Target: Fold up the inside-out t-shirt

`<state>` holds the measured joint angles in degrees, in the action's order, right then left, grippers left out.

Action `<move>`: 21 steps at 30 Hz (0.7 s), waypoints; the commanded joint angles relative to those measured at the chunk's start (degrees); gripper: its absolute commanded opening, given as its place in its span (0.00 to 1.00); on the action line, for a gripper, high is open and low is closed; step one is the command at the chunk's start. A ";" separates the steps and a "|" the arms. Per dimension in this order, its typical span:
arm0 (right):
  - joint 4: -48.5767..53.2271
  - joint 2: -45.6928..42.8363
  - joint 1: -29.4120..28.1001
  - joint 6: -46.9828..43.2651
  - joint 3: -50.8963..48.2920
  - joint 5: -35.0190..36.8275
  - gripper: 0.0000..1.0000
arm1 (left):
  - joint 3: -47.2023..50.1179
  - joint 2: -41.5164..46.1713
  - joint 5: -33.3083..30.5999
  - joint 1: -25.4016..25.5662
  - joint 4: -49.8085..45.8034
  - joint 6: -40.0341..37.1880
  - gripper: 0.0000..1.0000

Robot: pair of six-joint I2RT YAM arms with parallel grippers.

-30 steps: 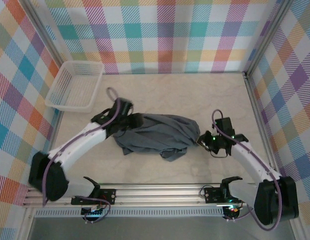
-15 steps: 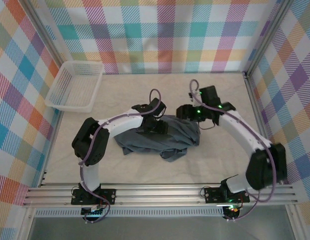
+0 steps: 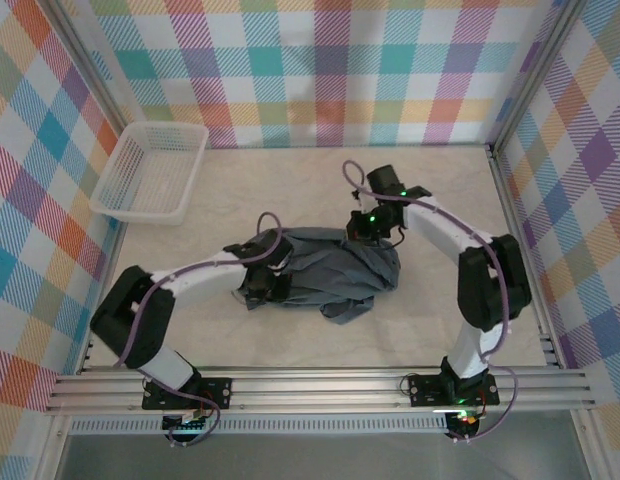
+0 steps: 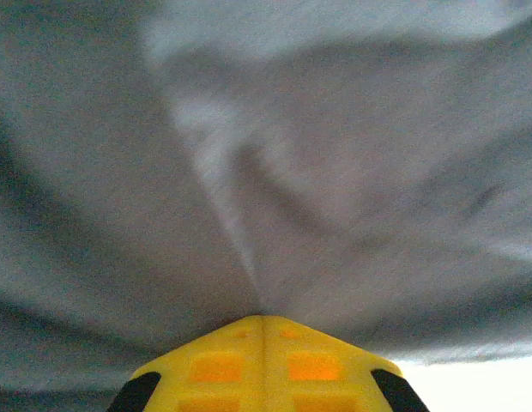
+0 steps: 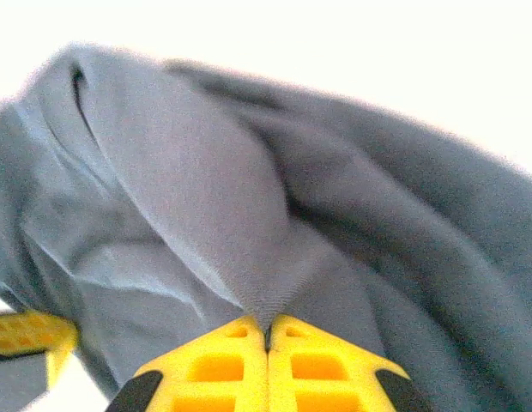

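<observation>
Pinching limp, light fabric, left claw and right claw each clamp the inside-out t-shirt. Seams likely give firmer holds.

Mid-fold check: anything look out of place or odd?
The t-shirt lies crumpled in a heap mid-table, not flat. The left gripper and right gripper are each shut on its fabric. The basket sits upright, apart.

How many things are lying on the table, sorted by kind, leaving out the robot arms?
Dark grey t-shirt: 1
White mesh basket: 1
Total: 2
</observation>
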<state>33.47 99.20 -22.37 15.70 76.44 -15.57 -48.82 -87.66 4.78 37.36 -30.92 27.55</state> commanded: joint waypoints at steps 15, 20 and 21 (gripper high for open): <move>-17.06 -10.70 10.51 22.42 -1.15 -27.06 0.00 | -1.49 17.73 7.39 -2.94 14.14 -2.70 0.30; -13.24 -11.98 10.51 35.07 0.24 -23.13 0.00 | -15.46 5.22 8.10 4.18 14.56 -1.98 0.48; -15.17 -12.62 10.44 38.41 -0.79 -23.86 0.00 | -17.18 2.84 7.71 5.41 17.81 -1.48 0.55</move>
<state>19.66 89.17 -12.01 43.38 74.74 -38.63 -62.67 -79.81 11.03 40.10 -16.95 26.22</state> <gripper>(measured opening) 0.049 0.505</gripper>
